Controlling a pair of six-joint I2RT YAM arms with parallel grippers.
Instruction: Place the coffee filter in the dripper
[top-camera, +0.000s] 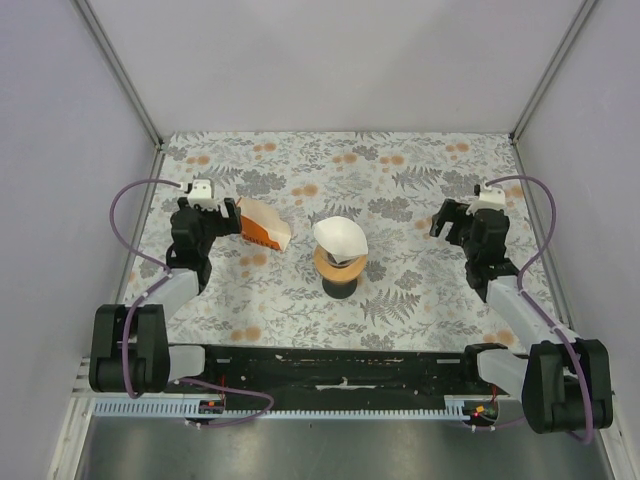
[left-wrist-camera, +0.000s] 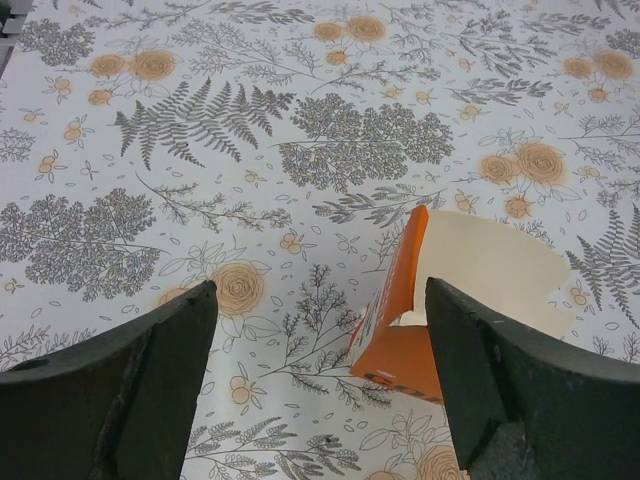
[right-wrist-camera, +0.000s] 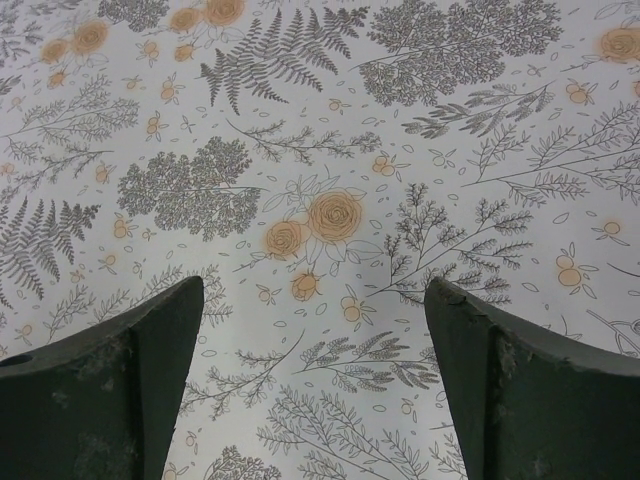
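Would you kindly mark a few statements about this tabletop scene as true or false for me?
1. The thin white paper filter sits on top of the tan-rimmed round dripper. True.
2. The left claw is shut on the orange and white carton. False: the claw is open, and the carton lies on the floral table just ahead of it.
3. The right claw is open with nothing between its fingers. True.
4. In the top view, the carton lies right of the dripper. False: it lies to the left.
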